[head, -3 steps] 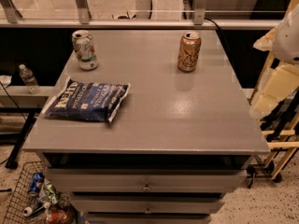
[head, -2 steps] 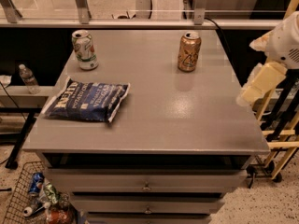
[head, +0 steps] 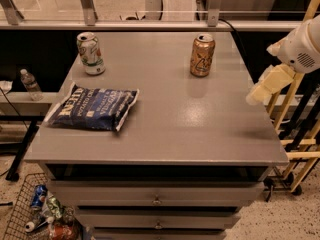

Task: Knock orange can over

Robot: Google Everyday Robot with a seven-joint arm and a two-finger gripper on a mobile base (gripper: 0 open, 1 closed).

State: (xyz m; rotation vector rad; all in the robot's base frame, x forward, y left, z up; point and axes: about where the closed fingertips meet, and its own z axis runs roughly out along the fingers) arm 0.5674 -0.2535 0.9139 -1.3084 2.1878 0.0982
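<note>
The approach step is only starting. The gripper (head: 264,86) is hovering at the right edge of the frame, just off the table (head: 200,129), carrying nothing; it is fully open. The orange can (head: 202,55) is standing upright in the upper middle, well apart from it. The next move is probably calling for a sweep up-left into the can's side. The white-and-green can (head: 90,53) and the blue chip bag (head: 94,108) are sitting far left, blocking nothing.

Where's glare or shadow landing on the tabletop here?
Camera view: pale sheen on the grey table right of centre, in front of the orange can; the can's dim reflection just below it; the gripper, hanging at the table's right edge, leaves a faint dark patch beneath.
</note>
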